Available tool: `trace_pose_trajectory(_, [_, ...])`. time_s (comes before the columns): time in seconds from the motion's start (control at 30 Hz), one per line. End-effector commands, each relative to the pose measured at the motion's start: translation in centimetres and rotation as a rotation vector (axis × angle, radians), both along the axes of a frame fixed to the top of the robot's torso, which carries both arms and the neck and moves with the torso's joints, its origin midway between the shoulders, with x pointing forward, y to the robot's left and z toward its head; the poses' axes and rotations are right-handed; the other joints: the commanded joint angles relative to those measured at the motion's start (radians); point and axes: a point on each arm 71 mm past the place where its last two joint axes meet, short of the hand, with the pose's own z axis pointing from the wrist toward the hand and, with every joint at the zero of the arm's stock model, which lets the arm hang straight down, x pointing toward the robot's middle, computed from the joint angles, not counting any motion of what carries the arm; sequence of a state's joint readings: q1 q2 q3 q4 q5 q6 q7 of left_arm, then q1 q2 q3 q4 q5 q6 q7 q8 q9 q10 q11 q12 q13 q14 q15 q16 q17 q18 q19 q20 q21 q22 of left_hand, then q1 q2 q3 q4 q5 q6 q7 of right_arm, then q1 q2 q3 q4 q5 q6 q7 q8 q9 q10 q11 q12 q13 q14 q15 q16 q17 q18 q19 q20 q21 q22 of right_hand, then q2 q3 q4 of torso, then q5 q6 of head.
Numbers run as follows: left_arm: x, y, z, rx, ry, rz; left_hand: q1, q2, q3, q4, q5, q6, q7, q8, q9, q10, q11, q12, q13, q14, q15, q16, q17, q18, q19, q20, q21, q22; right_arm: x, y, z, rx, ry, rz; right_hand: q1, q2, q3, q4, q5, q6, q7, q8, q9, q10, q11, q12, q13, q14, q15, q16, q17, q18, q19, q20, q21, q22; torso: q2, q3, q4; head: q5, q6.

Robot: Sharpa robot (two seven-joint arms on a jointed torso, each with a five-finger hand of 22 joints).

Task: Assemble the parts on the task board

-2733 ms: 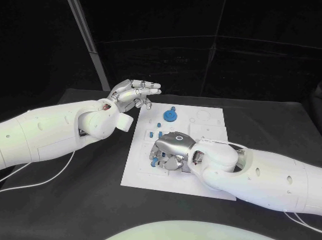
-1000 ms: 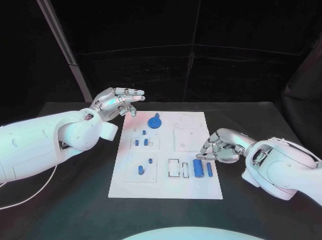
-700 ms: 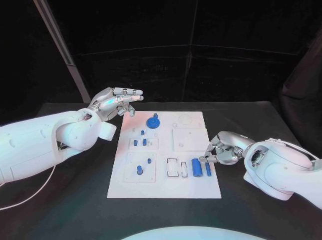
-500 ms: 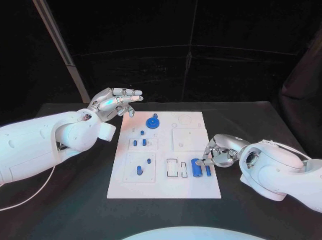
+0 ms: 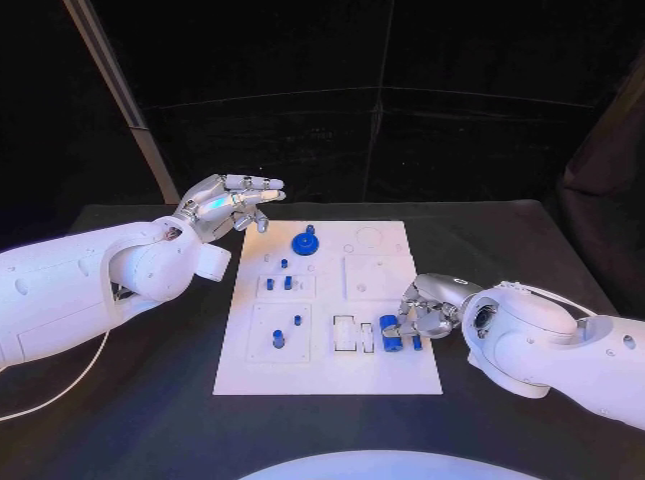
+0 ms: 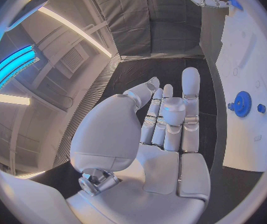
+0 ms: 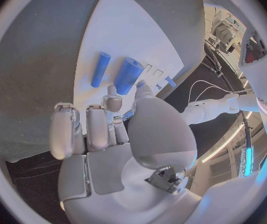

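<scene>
The white task board (image 5: 322, 372) lies mid-table. On its near right part lie a thick blue cylinder (image 5: 389, 332) and a thin blue rod (image 5: 414, 341). My right hand (image 5: 427, 309) is low at the board's right edge, fingers half curled, thumb and fingertips (image 7: 113, 103) slightly apart just short of the cylinder (image 7: 128, 75) and rod (image 7: 100, 69); it holds nothing. A blue gear (image 5: 306, 243) stands at the far end, small blue pegs (image 5: 276, 283) below it. My left hand (image 5: 236, 203) hangs raised beyond the board's far left corner, fingers close together and empty, with the gear (image 6: 242, 103) to its side.
White rectangular slots (image 5: 354, 334) sit just left of the cylinder. Another blue piece (image 5: 278, 340) stands in the near left block. A slanted metal pole (image 5: 120, 100) rises behind my left arm. Black table surrounds the board.
My right hand left the board's left-middle, went to the right edge, then crept in toward the blue cylinder. The left hand stayed raised. The camera shifted.
</scene>
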State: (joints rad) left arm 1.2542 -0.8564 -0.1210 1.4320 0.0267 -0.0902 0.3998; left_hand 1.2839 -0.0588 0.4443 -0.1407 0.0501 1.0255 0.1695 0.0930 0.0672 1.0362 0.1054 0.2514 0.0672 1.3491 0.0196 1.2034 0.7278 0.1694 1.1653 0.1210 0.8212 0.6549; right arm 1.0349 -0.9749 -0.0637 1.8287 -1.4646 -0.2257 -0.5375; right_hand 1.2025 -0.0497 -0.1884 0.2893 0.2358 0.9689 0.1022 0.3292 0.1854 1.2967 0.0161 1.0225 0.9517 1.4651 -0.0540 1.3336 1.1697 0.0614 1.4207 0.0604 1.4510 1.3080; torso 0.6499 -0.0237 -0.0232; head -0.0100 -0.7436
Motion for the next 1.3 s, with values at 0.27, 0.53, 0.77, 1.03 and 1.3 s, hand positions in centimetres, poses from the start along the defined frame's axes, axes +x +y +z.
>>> trace_pose_trajectory(0.27, [0.0,0.0,0.1,-0.006,-0.008,-0.008,0.005,0.004,-0.006,0.0,0.0,0.0,0.0,-0.002,0.001,-0.005,0.001,0.005,0.0,-0.009,-0.001,-0.004,-0.002,0.014,-0.007,-0.001,-0.006,-0.002,0.1,0.6,-0.9,-0.074,0.016,0.016,0.011,0.008,-0.005,-0.002,-0.001,-0.01,-0.002,0.014,0.008,-0.003,0.004,0.009,0.01,0.043,0.003,0.007,0.007,-0.006,0.006,-0.001,0.005,0.012,-0.001,-0.0003,0.0009,0.002,-0.005])
trace_pose_trajectory(0.53, [0.0,0.0,0.1,-0.006,-0.006,-0.009,0.004,0.004,-0.007,0.0,0.0,0.001,-0.001,-0.001,0.001,-0.003,0.0,0.007,0.0,-0.009,-0.001,-0.003,-0.002,0.015,-0.008,-0.001,-0.006,-0.002,0.0,1.0,-1.2,-0.07,0.013,0.008,0.04,0.037,-0.007,-0.005,0.046,-0.005,-0.009,0.052,0.032,-0.002,-0.001,0.016,0.035,0.044,0.0,0.018,0.026,-0.006,0.006,-0.002,0.007,0.016,-0.001,-0.0001,0.001,0.004,-0.005])
trace_pose_trajectory(0.77, [0.0,0.0,0.1,-0.005,-0.005,-0.009,0.004,0.004,-0.007,0.0,0.0,0.001,-0.001,-0.001,0.001,-0.003,0.0,0.007,0.0,-0.009,-0.001,-0.003,-0.002,0.015,-0.008,-0.001,-0.006,-0.002,-0.2,1.1,-0.7,-0.004,-0.028,-0.021,0.058,0.059,-0.013,-0.007,0.103,0.004,-0.017,0.084,0.056,0.01,-0.009,0.029,0.061,0.046,-0.006,0.028,0.045,-0.008,0.013,-0.007,0.013,0.028,-0.002,0.0001,0.0,0.006,-0.004])
trace_pose_trajectory(1.03, [0.0,0.0,0.1,-0.006,-0.005,-0.009,0.004,0.004,-0.007,0.0,0.0,0.001,-0.001,-0.001,0.001,-0.003,0.0,0.007,0.0,-0.009,-0.001,-0.003,-0.002,0.015,-0.008,-0.001,-0.006,-0.002,-1.1,1.1,0.9,0.162,-0.107,-0.063,0.073,0.076,-0.018,-0.007,0.153,0.01,-0.024,0.105,0.076,0.024,-0.015,0.037,0.081,0.05,-0.012,0.041,0.067,-0.012,0.023,-0.013,0.022,0.047,-0.002,-0.0003,0.0007,0.004,-0.002])
trace_pose_trajectory(1.3, [-0.1,-0.1,0.1,-0.006,-0.005,-0.011,0.003,0.003,-0.008,0.001,0.0,0.001,0.0,-0.002,0.001,-0.003,0.0,0.007,0.0,-0.009,-0.001,-0.003,-0.002,0.015,-0.008,-0.001,-0.006,-0.002,-1.5,2.2,1.2,0.233,-0.077,-0.061,0.072,0.084,-0.019,-0.004,0.163,0.008,-0.025,0.106,0.08,0.024,-0.016,0.033,0.08,0.05,-0.013,0.041,0.068,-0.013,0.024,-0.014,0.023,0.048,-0.001,-0.0001,0.0027,0.006,-0.001])
